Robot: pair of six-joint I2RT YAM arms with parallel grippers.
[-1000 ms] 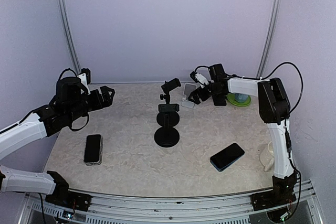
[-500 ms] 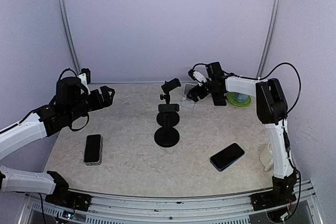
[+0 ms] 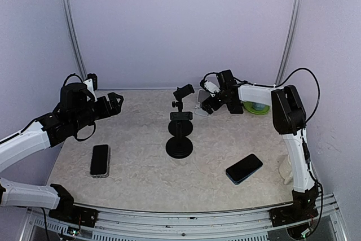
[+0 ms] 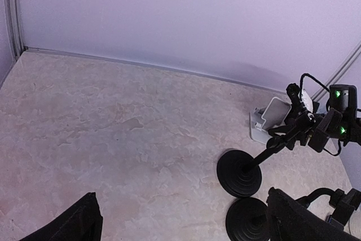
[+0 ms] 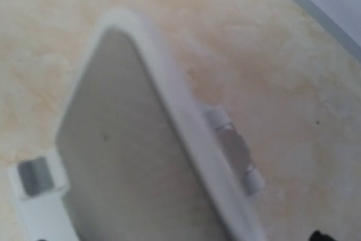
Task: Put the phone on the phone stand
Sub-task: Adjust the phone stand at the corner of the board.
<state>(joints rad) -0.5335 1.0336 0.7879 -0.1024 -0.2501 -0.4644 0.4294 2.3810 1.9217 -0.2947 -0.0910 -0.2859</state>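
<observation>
A dark phone is lying flat on the bench near its left edge, well apart from every stand. A second phone, blue-edged, is lying flat at the near right, also on its own. Neither one is being touched.

Toward the middle, a black stand on a round base is standing upright with its clamp empty. A second black stand is rising just behind it. In the left wrist view their two round bases are sitting close together. Farther back and to the right, a small white stand is sitting on the bench near the rear wall.

The right hand is hovering just beside that white stand, released and grasping nothing. Its own camera is filling up with a blurred close view of the white stand's tilted plate.

The left hand is hanging over the left rear of the bench, well away from the dark phone. Its fingers are spread wide with nothing between them.

Behind the right arm a green dish is resting on the bench, and a white mug is standing at the right edge.
</observation>
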